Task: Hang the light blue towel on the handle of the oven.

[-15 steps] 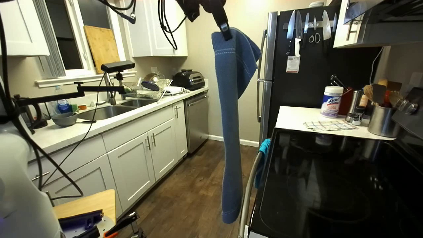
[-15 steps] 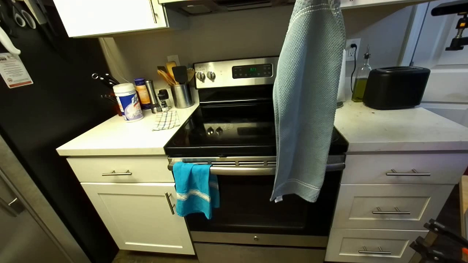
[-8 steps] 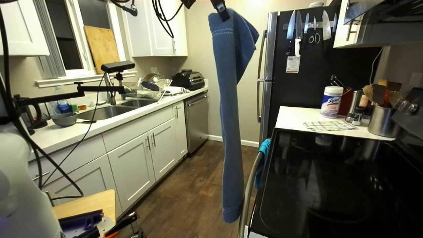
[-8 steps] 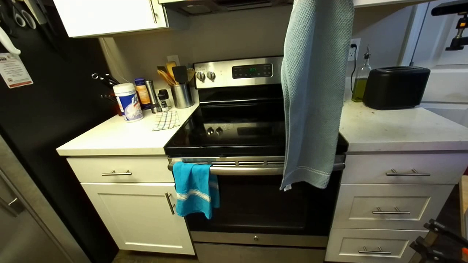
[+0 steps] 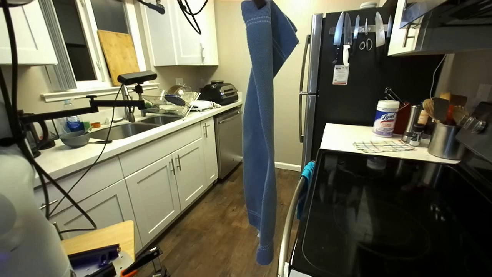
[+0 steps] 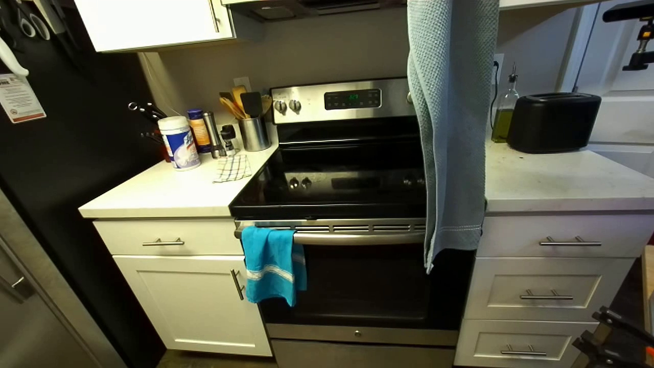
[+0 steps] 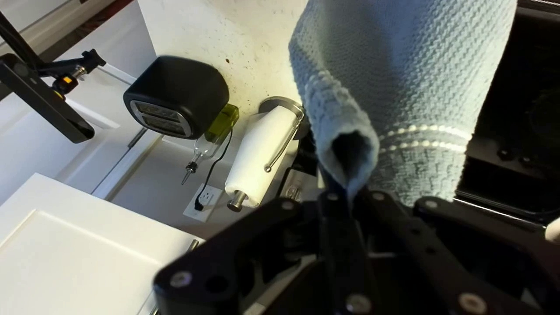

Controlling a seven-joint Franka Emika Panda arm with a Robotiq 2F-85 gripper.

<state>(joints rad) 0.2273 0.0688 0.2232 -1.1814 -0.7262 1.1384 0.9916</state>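
The light blue towel [image 5: 261,134] hangs long and folded from my gripper [image 7: 350,194], whose fingers pinch one end of it. In an exterior view only a dark fingertip [image 5: 260,3] shows at the top edge, on the cloth. Seen from the front, the towel [image 6: 454,153] hangs before the right part of the oven [image 6: 347,291] and covers the right end of its silvery handle [image 6: 357,238]. The lower hem reaches below the bar's height. From the side, a gap of floor shows between the towel and the handle [image 5: 287,231], so they look apart.
A bright turquoise cloth [image 6: 271,266] with a white stripe is draped over the handle's left end. Right of the oven stand a black toaster [image 6: 554,122], an oil bottle [image 6: 505,115] and a paper towel roll [image 7: 264,153]. A utensil holder [image 6: 254,134] stands left of the cooktop.
The gripper has risen almost out of the exterior view, pulling the towel's top up. From the front, the towel has shifted right and up. Its lower part has turned, showing a second fold.
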